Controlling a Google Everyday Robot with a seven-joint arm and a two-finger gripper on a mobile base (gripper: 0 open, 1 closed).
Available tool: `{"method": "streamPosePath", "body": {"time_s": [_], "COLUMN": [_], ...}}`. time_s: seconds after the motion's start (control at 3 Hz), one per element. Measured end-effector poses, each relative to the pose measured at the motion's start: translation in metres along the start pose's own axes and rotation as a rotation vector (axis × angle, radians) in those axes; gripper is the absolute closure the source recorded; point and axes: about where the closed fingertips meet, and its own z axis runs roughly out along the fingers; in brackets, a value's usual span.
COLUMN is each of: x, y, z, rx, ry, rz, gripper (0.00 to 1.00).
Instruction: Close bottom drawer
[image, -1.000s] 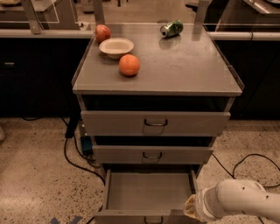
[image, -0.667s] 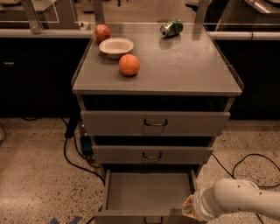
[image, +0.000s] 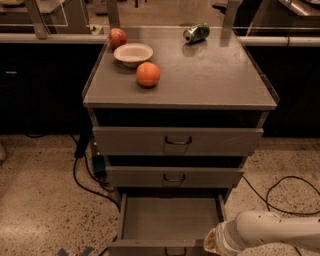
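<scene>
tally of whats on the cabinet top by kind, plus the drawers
fruit: 2 (apple, orange)
bowl: 1
can: 1
drawers: 3 (top drawer, middle drawer, bottom drawer pulled out)
total: 7
gripper: low right, by the bottom drawer's front corner

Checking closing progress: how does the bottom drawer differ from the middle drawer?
The bottom drawer is pulled far out, empty tray showing; the middle drawer is pushed in, only its front showing. The middle drawer's handle is in full view; the bottom drawer's front is cut by the lower edge. Both are grey metal. The gripper is by the bottom drawer's front right corner.
</scene>
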Motion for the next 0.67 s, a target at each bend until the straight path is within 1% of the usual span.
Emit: {"method": "streamPosePath", "body": {"time_s": [0.33,0.67], "x": [0.010,0.027], "y": [0.006,0.011], "z": [0.024,0.058], "rx": [-0.006,-0.014], "ry": [0.027,0.068], "rz": [-0.020,-0.031], "gripper": [1.00,1.00]}}
